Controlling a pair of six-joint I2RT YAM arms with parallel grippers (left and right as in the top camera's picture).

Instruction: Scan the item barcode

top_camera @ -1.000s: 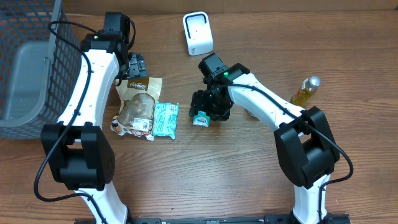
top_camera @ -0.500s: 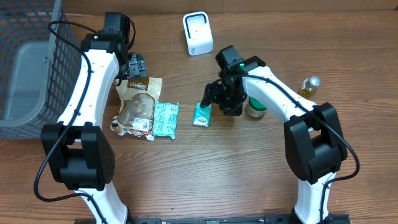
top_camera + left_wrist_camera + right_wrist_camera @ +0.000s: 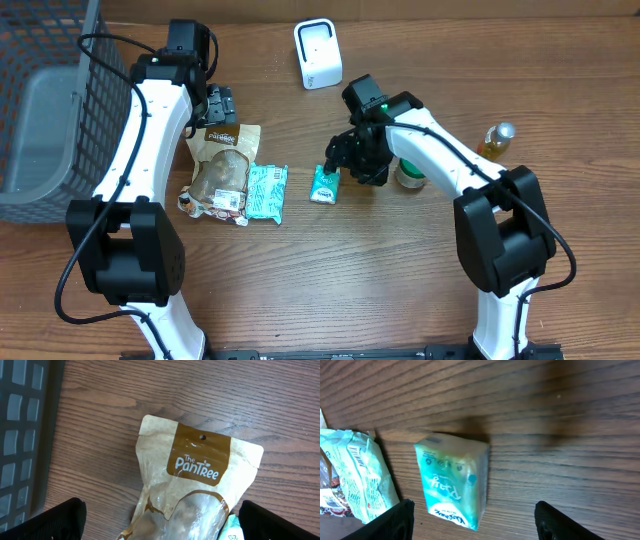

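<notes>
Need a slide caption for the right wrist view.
Open right claw over a teal tissue pack lying on the wood table, larger teal packet at left edge.

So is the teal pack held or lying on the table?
Lying flat on the table. The teal pack rests on the wood with the right gripper open above it, fingers clear of it.

Bright, even light — soft shadows

A brown PanTree pouch (image 3: 200, 485) lies flat on the counter (image 3: 150, 390). The pincer (image 3: 167, 521) hangs spread wide above it, and a dark basket (image 3: 25, 435) stands at left.
</notes>
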